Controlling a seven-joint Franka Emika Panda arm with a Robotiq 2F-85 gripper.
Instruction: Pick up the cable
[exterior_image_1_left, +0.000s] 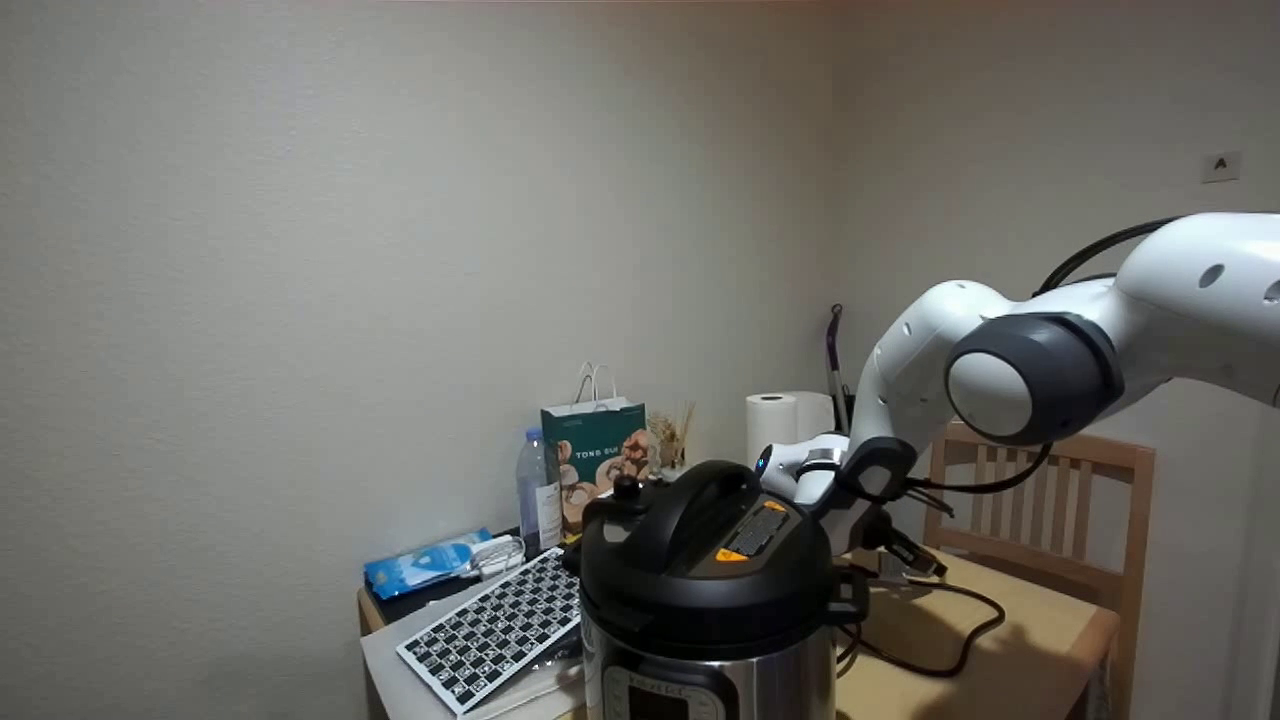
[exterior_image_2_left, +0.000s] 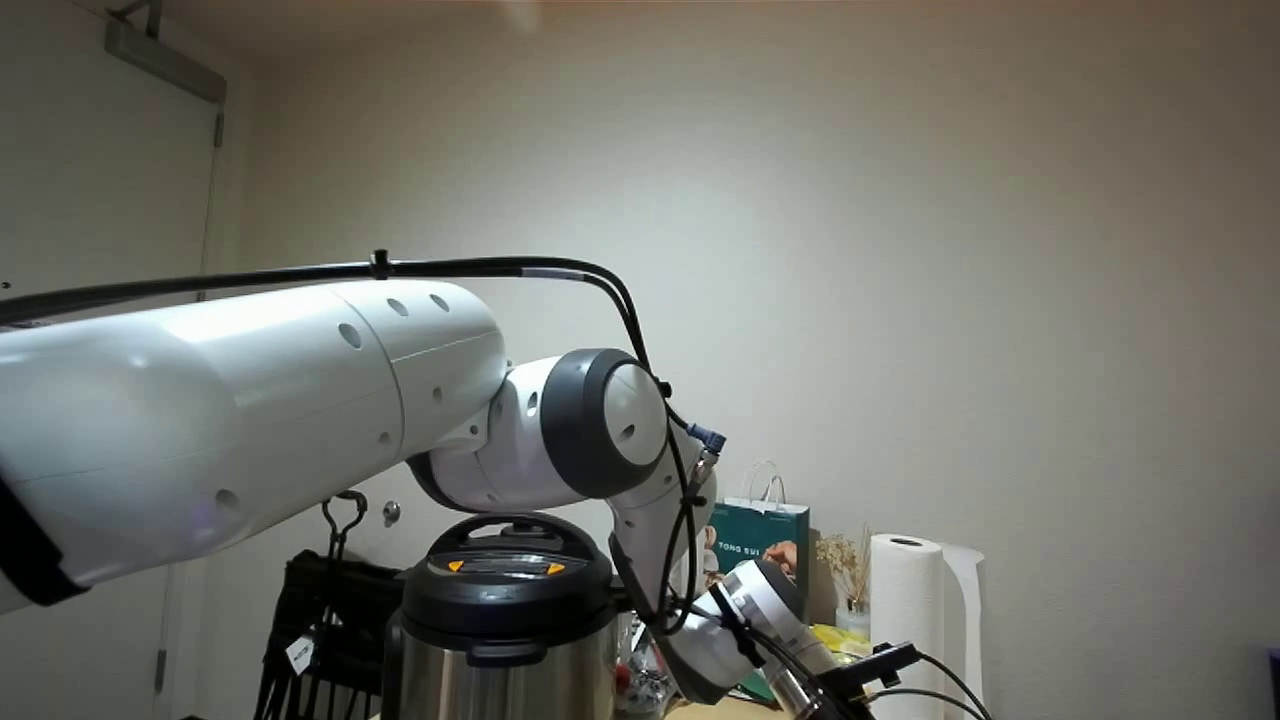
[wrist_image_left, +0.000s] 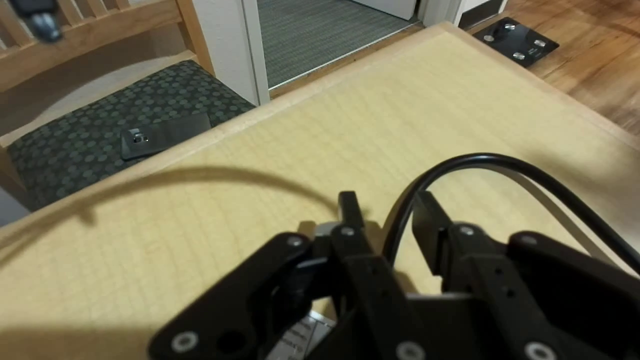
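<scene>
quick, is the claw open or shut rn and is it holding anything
Claw: open, holding nothing; in the wrist view the black cable shows between its parted jaws, not pinched.

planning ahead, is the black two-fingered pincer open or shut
Open: the wrist view shows the pincer, fingers apart, thin black cable visible between.

Between the spread fingers of the tool (wrist_image_left: 386, 215), the cable (wrist_image_left: 487, 159) shows. The desk (wrist_image_left: 425, 100) has a chair (wrist_image_left: 95, 132) beside one edge.
</scene>
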